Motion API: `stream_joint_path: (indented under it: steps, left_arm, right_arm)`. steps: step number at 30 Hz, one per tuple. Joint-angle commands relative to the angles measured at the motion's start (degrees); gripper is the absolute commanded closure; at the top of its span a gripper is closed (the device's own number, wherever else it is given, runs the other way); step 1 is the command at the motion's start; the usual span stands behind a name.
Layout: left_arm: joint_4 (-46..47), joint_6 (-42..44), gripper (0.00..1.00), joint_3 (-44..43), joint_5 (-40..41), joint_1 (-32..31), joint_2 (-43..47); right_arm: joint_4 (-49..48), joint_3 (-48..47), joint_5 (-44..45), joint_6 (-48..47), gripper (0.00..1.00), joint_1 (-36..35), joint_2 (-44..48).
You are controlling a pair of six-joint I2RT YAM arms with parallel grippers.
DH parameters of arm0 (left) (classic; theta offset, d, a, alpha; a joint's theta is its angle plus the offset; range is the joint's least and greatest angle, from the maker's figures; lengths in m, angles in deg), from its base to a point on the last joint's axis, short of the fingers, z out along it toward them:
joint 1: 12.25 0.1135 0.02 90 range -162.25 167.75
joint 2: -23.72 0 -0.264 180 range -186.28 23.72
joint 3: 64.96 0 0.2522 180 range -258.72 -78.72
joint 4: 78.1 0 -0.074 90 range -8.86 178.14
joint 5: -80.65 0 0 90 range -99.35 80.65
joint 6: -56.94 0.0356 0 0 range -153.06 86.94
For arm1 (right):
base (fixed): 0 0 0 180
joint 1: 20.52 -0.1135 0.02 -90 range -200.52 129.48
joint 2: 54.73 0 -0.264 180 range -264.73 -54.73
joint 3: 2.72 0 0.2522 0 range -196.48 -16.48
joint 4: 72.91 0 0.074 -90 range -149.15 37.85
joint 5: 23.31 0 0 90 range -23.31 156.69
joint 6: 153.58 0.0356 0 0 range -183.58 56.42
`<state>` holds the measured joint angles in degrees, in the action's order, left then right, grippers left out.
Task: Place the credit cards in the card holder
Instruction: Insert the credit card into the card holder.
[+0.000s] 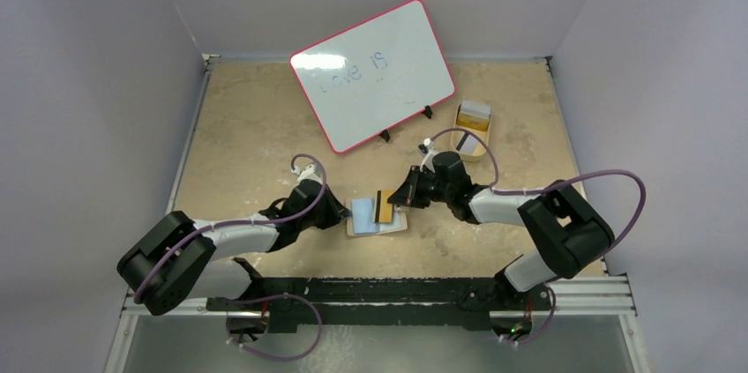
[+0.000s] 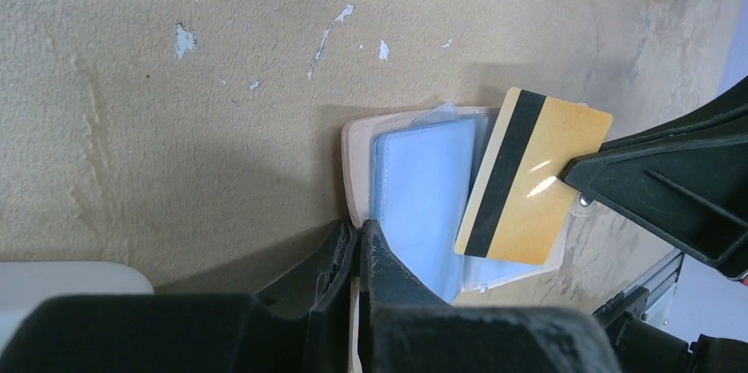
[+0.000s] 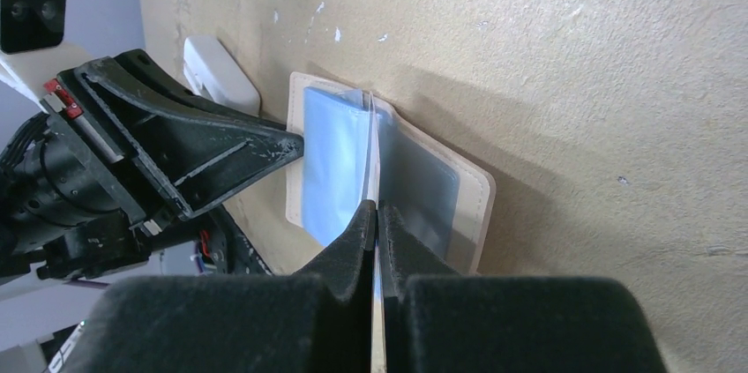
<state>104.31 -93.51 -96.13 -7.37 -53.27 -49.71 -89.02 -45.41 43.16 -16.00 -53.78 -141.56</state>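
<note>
Orange-tan plastic is what my right gripper (image 3: 377, 214) pinches: a credit card (image 2: 534, 175) with a black magnetic stripe. My fingers are pressed together on one end of it, and from my right wrist it shows edge-on. It hangs tilted over the right half of the open card holder (image 2: 351, 157), with its lower edge down among the clear sleeves. I cannot tell whether it has entered a slot. My left gripper (image 2: 357, 236) is closed on the holder's beige rim, and the holder lies open and flat on the table (image 2: 176, 126). A pale blue sleeve (image 2: 423, 197) sits in the holder's left side, just beside the orange card. From above, the holder lies between my two arms, in the near half of the table. Well behind it stand a red-framed whiteboard (image 1: 375, 73) and, to the right of that, a tan tray (image 1: 455, 130).
</note>
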Motion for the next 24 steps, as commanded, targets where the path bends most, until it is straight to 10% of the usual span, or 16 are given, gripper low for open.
stream_joint_path:
  steps: [1, 24]
  left_arm:
    - [1.06, 0.77, 1.00, -1.58, 1.44, -0.38, -0.47]
    - [0.71, 0.42, 1.00, -2.37, 2.13, -0.63, -0.72]
  right_arm:
    - [-2.21, 0.63, -0.46, -0.29, 1.00, -0.44, -1.02]
    - [-3.21, -0.21, 0.56, -1.99, 1.00, -0.71, -1.41]
